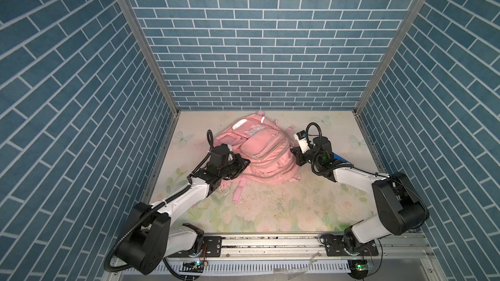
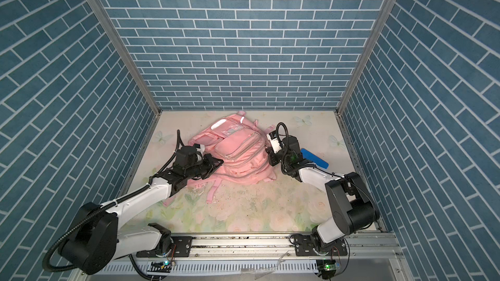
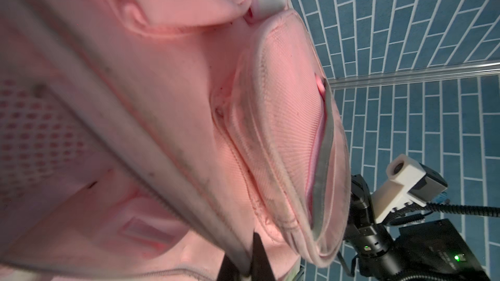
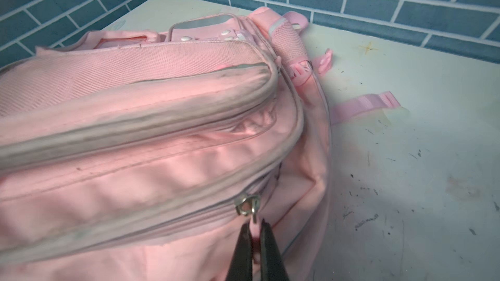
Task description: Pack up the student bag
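Blue brick-print walls around a floral bench (image 1: 270, 206). The pink student bag (image 1: 265, 152) lies btwn both grippers, front pockets up. The right gripper (image 4: 254, 235) is clamped on the pink zip pull (image 4: 253, 221), slider just ahead of its tips. The left gripper (image 3: 243, 262) pinches a bag seam on the opp. side. Risks: the thin tab may slip out if tugged off the zip line; soft fabric may bunch & jam the slider; the bag may drag if the left pinch fails.
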You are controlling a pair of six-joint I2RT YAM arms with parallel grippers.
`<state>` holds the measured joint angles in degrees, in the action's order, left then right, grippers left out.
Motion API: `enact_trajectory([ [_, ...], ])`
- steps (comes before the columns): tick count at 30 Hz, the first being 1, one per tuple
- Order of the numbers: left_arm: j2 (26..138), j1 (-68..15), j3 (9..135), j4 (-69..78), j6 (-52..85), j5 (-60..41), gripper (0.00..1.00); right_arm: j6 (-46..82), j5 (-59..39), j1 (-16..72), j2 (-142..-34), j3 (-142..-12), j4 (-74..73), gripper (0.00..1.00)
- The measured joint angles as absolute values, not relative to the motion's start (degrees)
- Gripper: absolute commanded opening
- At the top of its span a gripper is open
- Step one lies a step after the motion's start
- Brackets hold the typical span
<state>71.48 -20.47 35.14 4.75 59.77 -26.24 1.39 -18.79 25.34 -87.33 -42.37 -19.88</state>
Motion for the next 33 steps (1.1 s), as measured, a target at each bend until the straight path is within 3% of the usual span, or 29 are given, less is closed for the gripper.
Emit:
enact_trajectory([
  [2,73.21,-16.86,38.24,-1.76,52.69,-28.77,0.05,0.73,-22.90,25.47,-87.33,-42.37,-19.40,0.00],
  [5,75.09,-15.55,43.62,-9.34,43.44,-28.82,0.32,0.49,-25.17,25.91,-87.24,-42.13,-19.29,0.00],
  [8,73.54,-17.56,46.83,-13.69,34.79,-25.19,0.45,0.69,-25.39,26.52,-86.39,-41.12,-19.29,0.00],
  [15,64.60,-36.97,47.33,-15.59,17.06,-14.15,0.53,2.42,-25.76,27.77,-83.94,-38.89,-19.68,0.00],
  [19,67.37,-45.21,49.71,-13.87,9.08,-7.90,0.57,2.81,-25.74,28.12,-83.22,-38.50,-19.66,0.00],
  [26,86.17,-49.19,62.24,-10.55,-0.82,-3.84,0.57,4.25,-25.71,28.34,-83.11,-37.74,-20.38,0.00],
  [33,95.02,-49.43,66.26,-10.85,-3.20,1.85,0.56,5.56,-25.71,28.58,-82.61,-36.53,-21.87,0.00],
])
